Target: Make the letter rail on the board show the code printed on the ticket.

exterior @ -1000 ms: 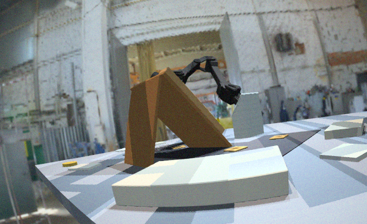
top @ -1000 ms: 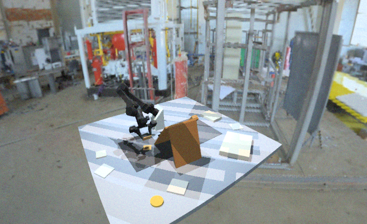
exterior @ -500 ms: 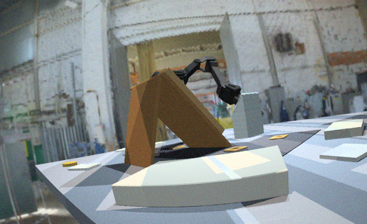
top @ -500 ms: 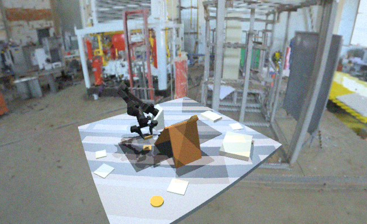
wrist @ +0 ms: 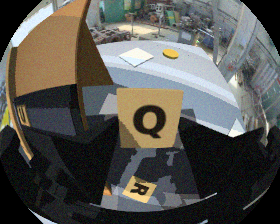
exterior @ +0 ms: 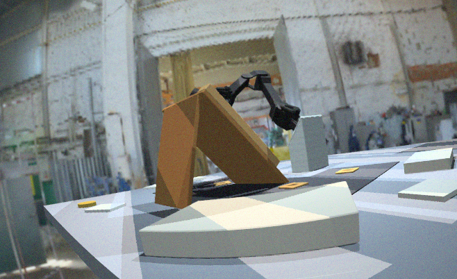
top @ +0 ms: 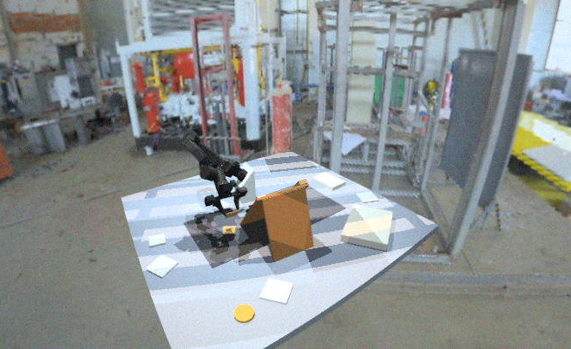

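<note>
My gripper (top: 232,212) (wrist: 149,121) is shut on the Q tile (top: 232,214) (wrist: 150,102), held above the dark mat (top: 213,260) beside the board. In the wrist view the Q faces the camera upright. The R tile (top: 229,230) (wrist: 139,189) lies flat on the mat below it. The brown sloping board (top: 285,221) (exterior: 237,139) (wrist: 46,50) stands close by. Another tile (wrist: 23,115) shows at the left end of its dark recess; its letter is unclear. Two more tiles (exterior: 293,185) (exterior: 346,171) lie beyond the board. The ticket's code is not readable. The gripper is partly hidden in the exterior view.
A tall pale block (top: 248,187) (exterior: 308,144) stands behind the gripper. A large pale slab (top: 368,227) (exterior: 258,239) lies in front of the board in the exterior view. Low pale pieces (top: 276,291) (top: 162,266) (top: 329,181) and a yellow disc (top: 244,312) (exterior: 87,204) (wrist: 170,53) are on the counter.
</note>
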Available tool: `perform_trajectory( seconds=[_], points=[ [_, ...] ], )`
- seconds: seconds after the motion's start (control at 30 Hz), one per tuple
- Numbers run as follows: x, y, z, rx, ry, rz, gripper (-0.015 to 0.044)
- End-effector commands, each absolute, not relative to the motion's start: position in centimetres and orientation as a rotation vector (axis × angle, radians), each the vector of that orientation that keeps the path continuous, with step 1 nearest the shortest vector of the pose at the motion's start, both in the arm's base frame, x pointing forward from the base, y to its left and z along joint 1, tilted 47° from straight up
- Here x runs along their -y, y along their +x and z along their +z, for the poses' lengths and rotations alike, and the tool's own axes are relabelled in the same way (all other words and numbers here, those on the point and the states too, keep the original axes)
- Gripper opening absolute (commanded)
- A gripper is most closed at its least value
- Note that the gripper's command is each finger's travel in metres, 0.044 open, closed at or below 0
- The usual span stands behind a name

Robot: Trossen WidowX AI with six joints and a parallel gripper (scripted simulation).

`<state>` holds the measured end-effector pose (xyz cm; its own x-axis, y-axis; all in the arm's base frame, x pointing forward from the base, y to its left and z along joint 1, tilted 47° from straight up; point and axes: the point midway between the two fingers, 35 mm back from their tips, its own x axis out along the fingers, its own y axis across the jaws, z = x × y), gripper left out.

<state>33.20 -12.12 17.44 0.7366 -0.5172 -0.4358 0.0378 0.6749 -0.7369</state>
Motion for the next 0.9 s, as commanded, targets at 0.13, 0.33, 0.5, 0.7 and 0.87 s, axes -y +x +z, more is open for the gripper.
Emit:
perform_trajectory(
  seconds=[0.13, 0.33, 0.5, 0.7, 0.87],
  points=[
    [11.81, 33.13, 16.84, -0.689, -0.773, -0.341, 0.0000],
    [11.60, 33.14, 16.62, -0.689, -0.773, -0.341, 0.0000],
    [11.42, 33.16, 16.44, -0.689, -0.773, -0.341, 0.0000],
    [11.22, 33.17, 16.22, -0.689, -0.773, -0.341, 0.0000],
    [11.04, 33.18, 16.03, -0.689, -0.773, -0.341, 0.0000]
  ],
)
